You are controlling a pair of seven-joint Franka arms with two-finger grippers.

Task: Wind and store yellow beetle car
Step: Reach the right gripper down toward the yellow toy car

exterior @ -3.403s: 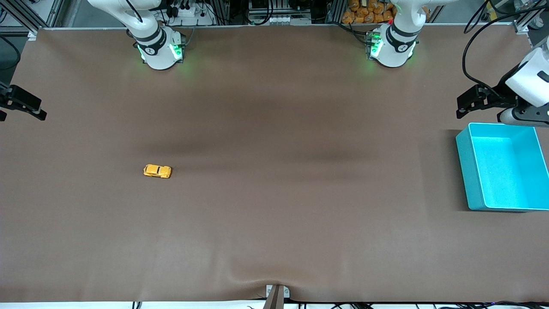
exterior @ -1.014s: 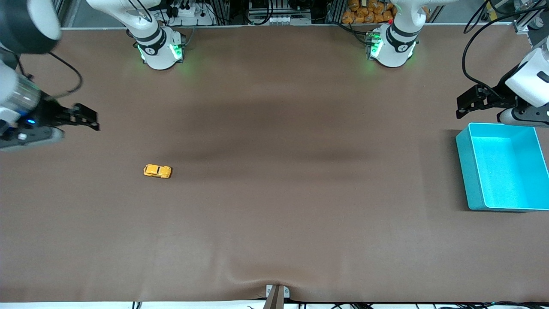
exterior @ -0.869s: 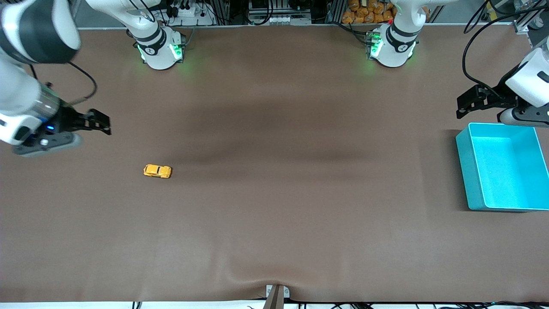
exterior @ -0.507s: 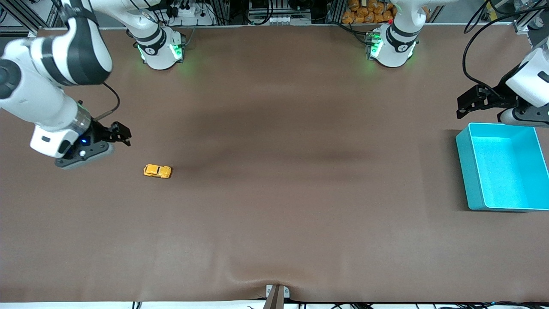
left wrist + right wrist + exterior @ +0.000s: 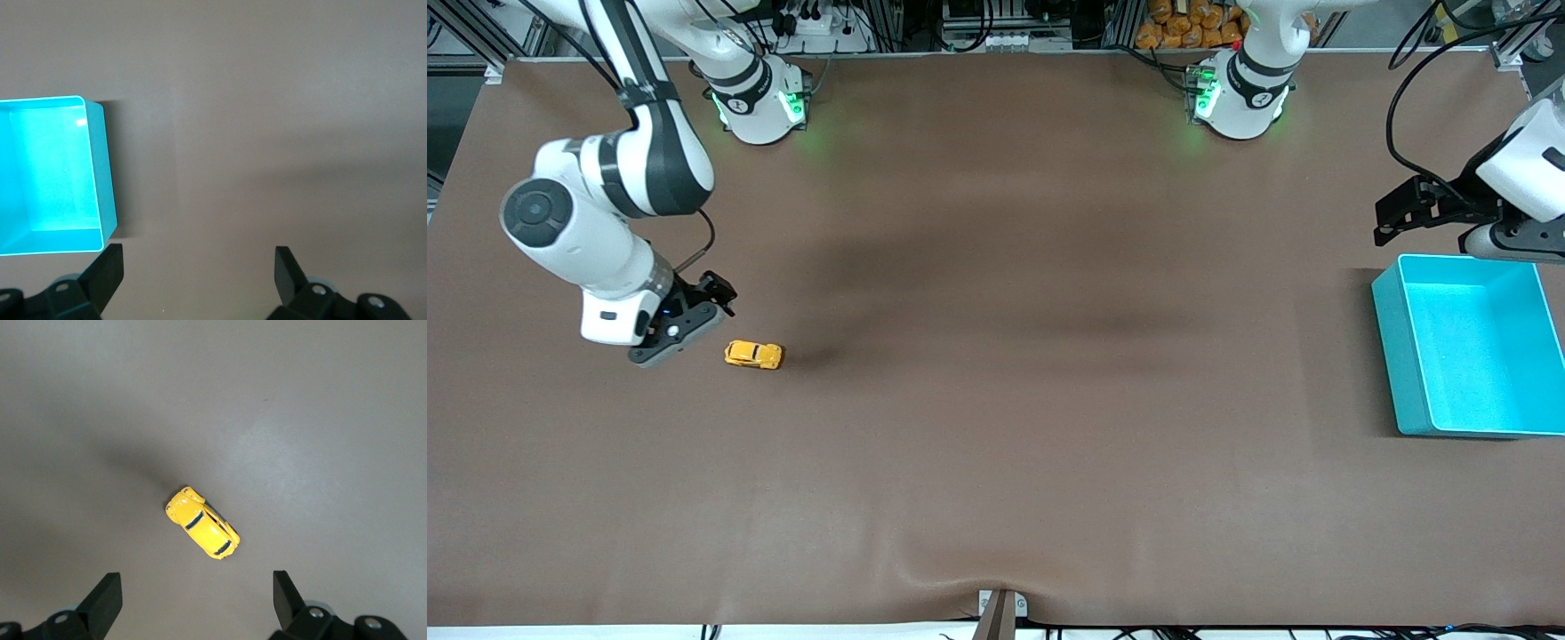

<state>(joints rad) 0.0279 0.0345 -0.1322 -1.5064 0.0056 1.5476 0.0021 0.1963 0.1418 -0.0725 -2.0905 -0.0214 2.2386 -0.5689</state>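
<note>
Robotics laboratory test cell. Indicated by: two white arm bases (image 5: 760,102) with green status lights, bolted along one edge of a wide table (image 5: 996,267) covered in a plain brown mat; aluminium extrusion framing (image 5: 480,36) at the table's corners; cable bundles and power strips (image 5: 818,18) past that same edge; a camera bracket (image 5: 1000,613) fixed at the mid-point of the edge nearest the front camera.

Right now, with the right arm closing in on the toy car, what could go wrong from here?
1. The tiny yellow beetle-shaped toy car sits on its wheels; an off-centre touch from the open right gripper could roll it away.
2. In the right wrist view the car lies diagonal to the fingers, so closing without rotating may pinch it askew.
3. The turquoise rectangular bin sits at the left arm's end, under the waiting left gripper: a long carry.
</note>
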